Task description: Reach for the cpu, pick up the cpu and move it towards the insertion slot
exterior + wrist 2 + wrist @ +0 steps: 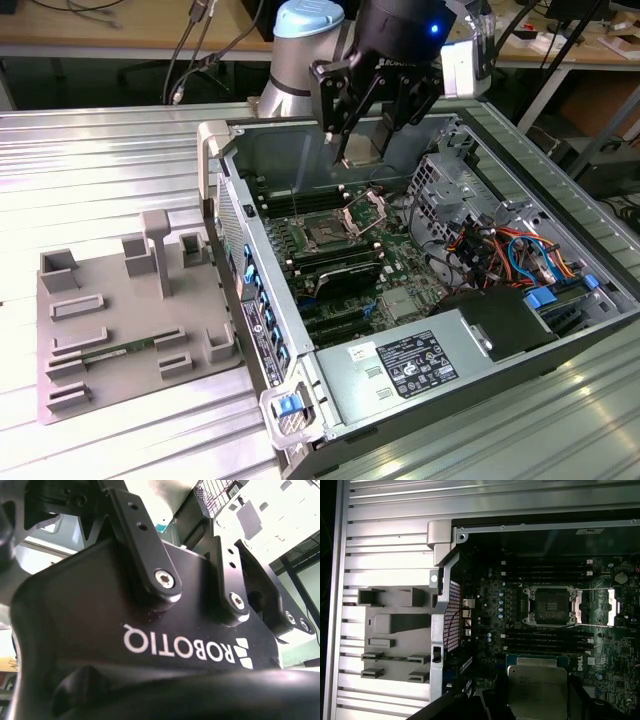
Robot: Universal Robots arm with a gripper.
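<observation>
Above the open case (225, 150), the gripper (368, 140) is hanging with its fingers (334, 105) closed on the cpu (537, 689), which is sitting flat between them, silver top showing in the first wrist view. The slot (552, 606) is lying below the gripper and apart from the cpu, its bracket plate (611, 607) swung open and its dark centre bare. Memory slots (547, 570) are running alongside it. A grey fixture tray (130, 320) is resting well away from the gripper, outside the case wall.
</observation>
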